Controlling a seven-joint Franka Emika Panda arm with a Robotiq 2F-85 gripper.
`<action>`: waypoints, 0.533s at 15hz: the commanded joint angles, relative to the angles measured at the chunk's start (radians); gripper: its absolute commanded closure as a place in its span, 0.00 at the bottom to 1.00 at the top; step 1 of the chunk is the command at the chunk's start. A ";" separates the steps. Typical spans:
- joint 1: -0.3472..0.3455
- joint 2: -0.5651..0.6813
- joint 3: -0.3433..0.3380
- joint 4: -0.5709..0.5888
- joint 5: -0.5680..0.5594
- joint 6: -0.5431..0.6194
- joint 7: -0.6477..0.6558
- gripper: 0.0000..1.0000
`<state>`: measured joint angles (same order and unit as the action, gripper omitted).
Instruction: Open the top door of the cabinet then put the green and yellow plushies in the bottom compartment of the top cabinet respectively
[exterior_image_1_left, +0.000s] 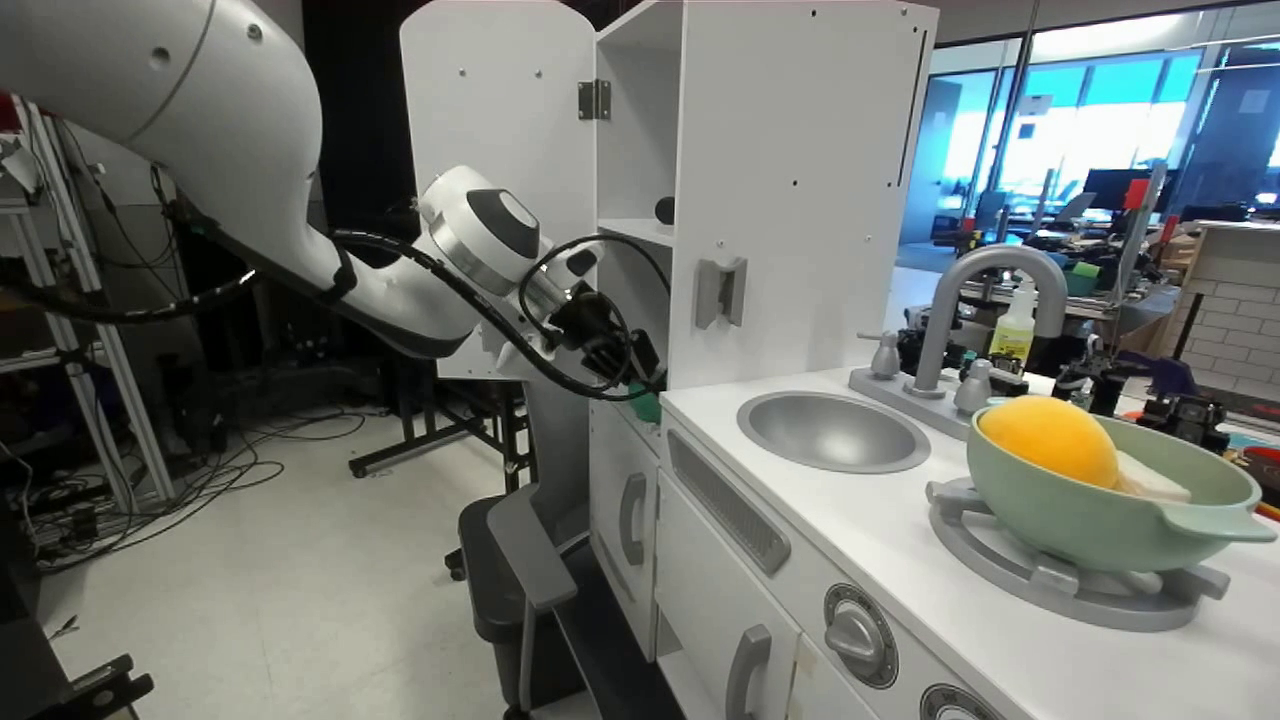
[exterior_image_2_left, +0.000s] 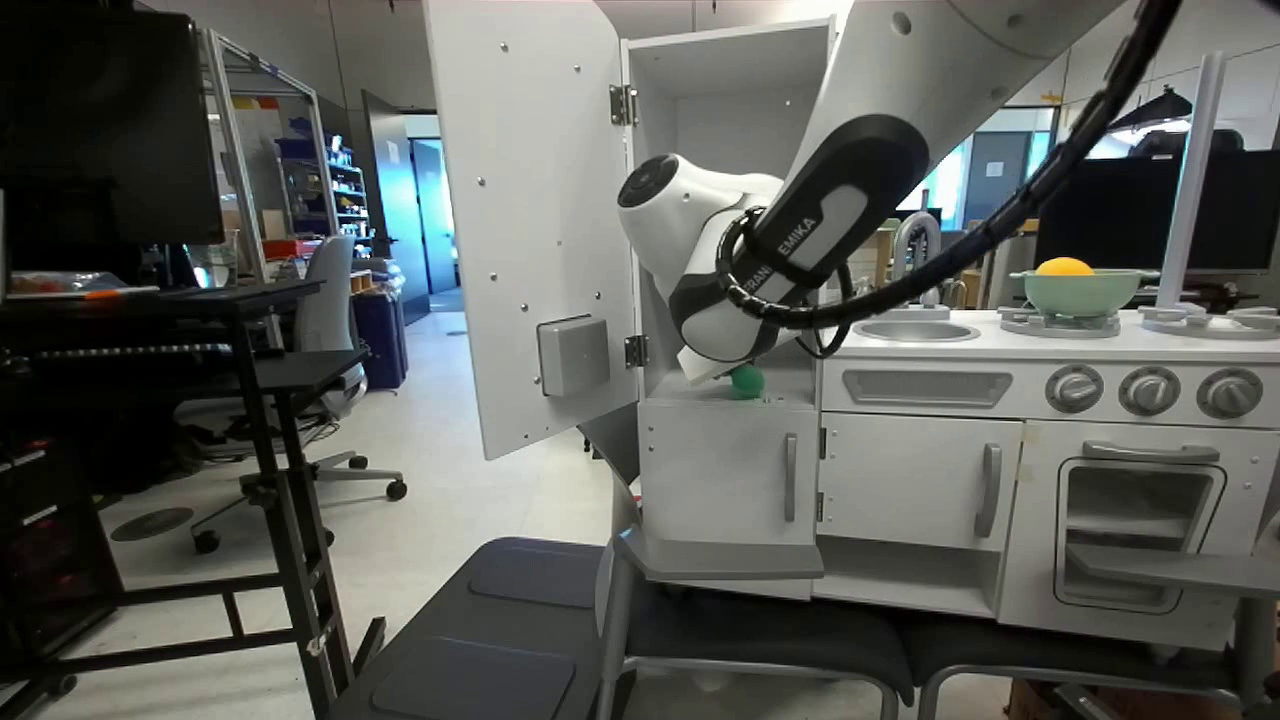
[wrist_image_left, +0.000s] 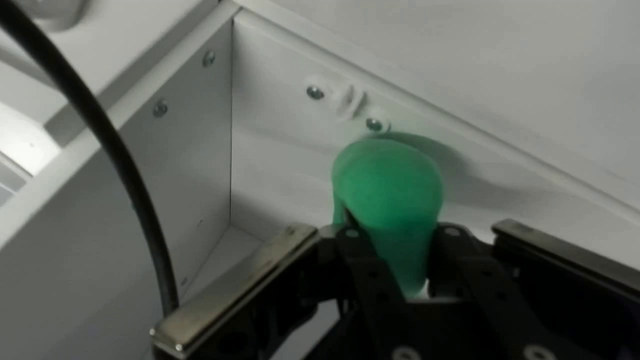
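The top cabinet's door (exterior_image_1_left: 497, 130) stands wide open; it also shows open in an exterior view (exterior_image_2_left: 535, 200). The green plush (wrist_image_left: 387, 185) is between the two black fingers of my gripper (wrist_image_left: 395, 237), which touch it on both sides. My gripper (exterior_image_1_left: 622, 355) is inside the lower compartment (exterior_image_2_left: 680, 388) of the top cabinet. The green plush shows low over the compartment floor in both exterior views (exterior_image_1_left: 645, 404) (exterior_image_2_left: 746, 381); I cannot tell if it touches the floor. The yellow plush (exterior_image_1_left: 1048, 440) sits in a pale green bowl (exterior_image_1_left: 1090, 505) on the stove; it also shows there in an exterior view (exterior_image_2_left: 1064, 267).
A shelf (exterior_image_1_left: 640, 231) divides the top cabinet, with a dark round thing (exterior_image_1_left: 665, 209) at it. The cabinet's side wall (exterior_image_1_left: 790, 200) stands beside the sink (exterior_image_1_left: 833, 432) and faucet (exterior_image_1_left: 940, 310). Chairs (exterior_image_2_left: 760, 640) stand before the cabinet. A black cable (wrist_image_left: 115, 145) loops by the wrist.
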<state>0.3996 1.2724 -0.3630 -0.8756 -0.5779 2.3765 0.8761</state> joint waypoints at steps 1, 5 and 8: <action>-0.040 0.135 -0.056 0.232 -0.010 -0.021 0.009 0.94; -0.078 0.203 -0.095 0.338 -0.005 -0.031 0.008 0.94; -0.094 0.232 -0.112 0.371 -0.003 -0.035 0.014 0.50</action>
<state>0.3269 1.4467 -0.4483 -0.6064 -0.5778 2.3730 0.8789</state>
